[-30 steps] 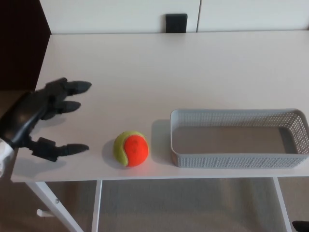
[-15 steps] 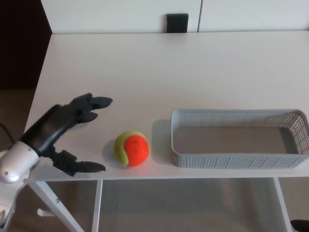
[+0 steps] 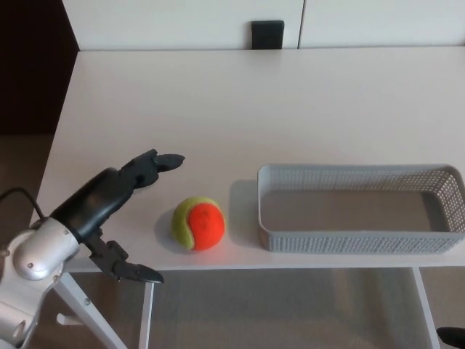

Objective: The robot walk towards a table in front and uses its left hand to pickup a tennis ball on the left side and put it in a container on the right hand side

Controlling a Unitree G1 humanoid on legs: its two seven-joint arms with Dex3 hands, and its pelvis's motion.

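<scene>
A tennis ball, half yellow-green and half orange, rests on the white table near its front edge. My left hand is open just left of the ball, a small gap away, with two fingers stretched forward above table level and the thumb hanging past the table's front edge. A grey mesh container lies right of the ball, long side facing me, with nothing inside. A fingertip of my right hand shows at the bottom right corner.
A small black block sits at the table's far edge against a white wall. White table legs show below the front edge. A dark area lies left of the table.
My left hand has moved right and down toward the ball, staying open. Its thumb has dropped below the table's front edge. Ball and container have not moved.
</scene>
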